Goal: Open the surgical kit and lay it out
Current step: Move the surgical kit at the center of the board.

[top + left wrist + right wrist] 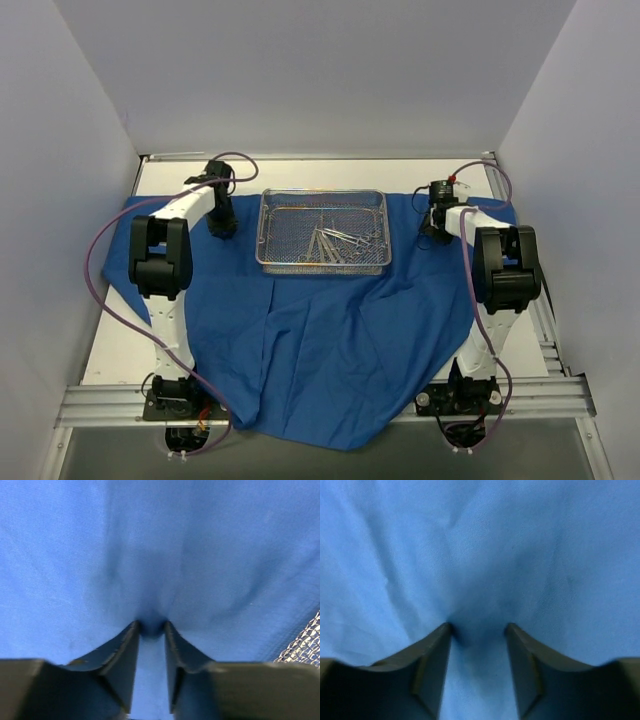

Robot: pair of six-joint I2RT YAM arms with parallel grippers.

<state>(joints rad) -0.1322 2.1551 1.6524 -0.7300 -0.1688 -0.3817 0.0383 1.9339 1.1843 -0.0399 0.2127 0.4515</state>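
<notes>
The royal-blue cloth wrap [320, 340] lies spread over the table, its front corner hanging over the near edge. On it stands the silver wire-mesh tray [270, 232] with several steel ring-handled instruments [335, 242] inside. My left gripper [222, 228] points down onto the cloth just left of the tray. In the left wrist view the left gripper [151, 625] presses its tips into the cloth [160, 555], a narrow gap between them and folds drawn in. My right gripper [432, 230] stands on the cloth right of the tray. In its own view the right gripper [479, 627] has a wider gap, tips on the creased cloth [480, 545].
A corner of the mesh tray [305, 640] shows at the right edge of the left wrist view. White walls enclose the table on three sides. A bare strip of table [320, 172] lies behind the tray. Purple cables loop off both arms.
</notes>
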